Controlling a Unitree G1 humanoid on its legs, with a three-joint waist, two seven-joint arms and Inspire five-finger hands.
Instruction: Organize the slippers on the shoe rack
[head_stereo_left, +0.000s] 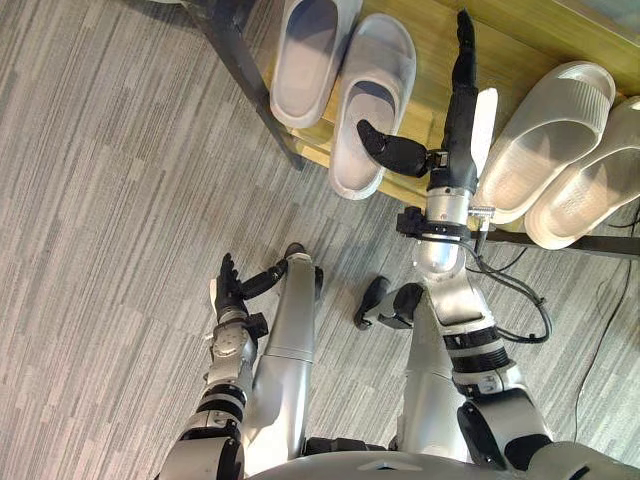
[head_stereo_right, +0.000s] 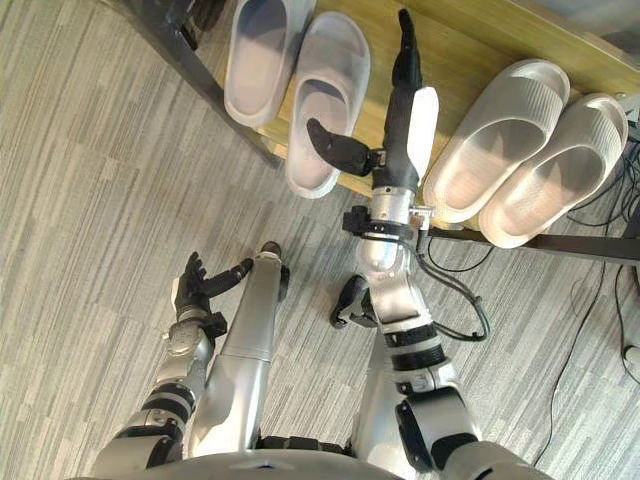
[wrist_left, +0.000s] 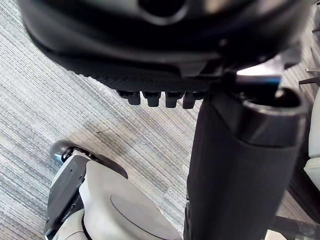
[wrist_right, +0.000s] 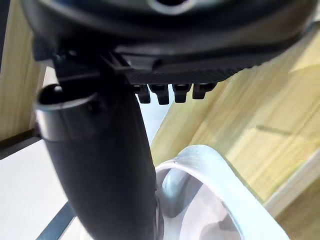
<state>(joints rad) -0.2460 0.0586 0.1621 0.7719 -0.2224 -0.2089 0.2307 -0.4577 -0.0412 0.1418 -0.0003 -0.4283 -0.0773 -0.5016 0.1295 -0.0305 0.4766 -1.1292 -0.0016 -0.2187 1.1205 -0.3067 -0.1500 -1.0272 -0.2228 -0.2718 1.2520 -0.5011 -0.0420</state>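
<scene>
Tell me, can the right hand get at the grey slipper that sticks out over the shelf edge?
Probably yes. The right hand lies open over the shelf just beside that grey slipper, its thumb above the slipper's heel end, and nothing stands between them.

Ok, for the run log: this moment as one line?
right hand: open, stretched over shoe rack between grey slippers and white slippers | left hand: open, idle above floor | both pairs on rack
</scene>
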